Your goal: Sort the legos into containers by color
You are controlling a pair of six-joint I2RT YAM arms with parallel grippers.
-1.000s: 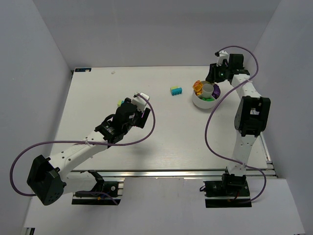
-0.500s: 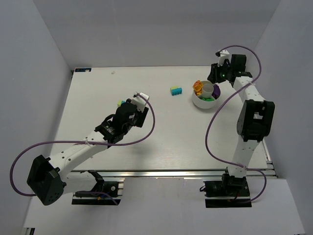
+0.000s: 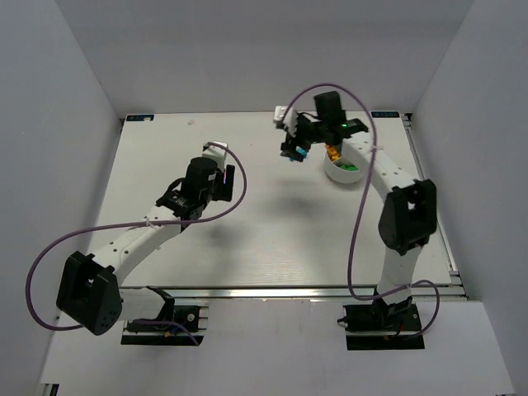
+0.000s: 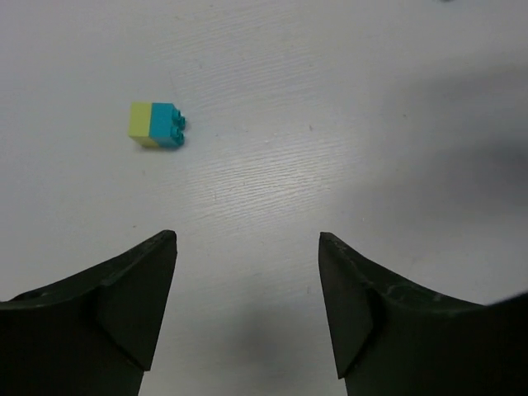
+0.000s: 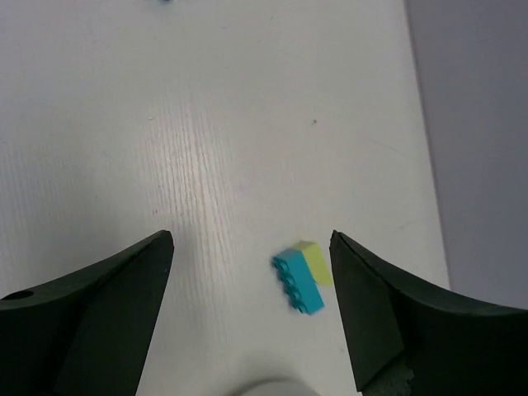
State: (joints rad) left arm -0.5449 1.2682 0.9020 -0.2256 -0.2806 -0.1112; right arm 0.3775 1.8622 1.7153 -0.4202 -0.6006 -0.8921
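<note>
In the top view the round white bowl (image 3: 340, 176) stands at the back right with orange and green legos in it. My right gripper (image 3: 294, 146) is open, just left of the bowl, above a cyan and yellow-green lego (image 3: 304, 152). In the right wrist view that lego (image 5: 304, 276) lies on the table between the open fingers (image 5: 252, 239), nearer the right one. My left gripper (image 3: 221, 183) is open and empty at mid table. In the left wrist view another cyan and yellow-green lego (image 4: 155, 124) lies ahead and to the left of the open gripper (image 4: 247, 247); the top view does not show it.
Purple cables loop from both arms over the table (image 3: 272, 223). The enclosure walls stand close on the left, back and right. A metal rail (image 3: 280, 293) runs along the near edge.
My right arm has swung left from behind the bowl to above the cyan and yellow-green lego. My left gripper has moved a little left and back.
</note>
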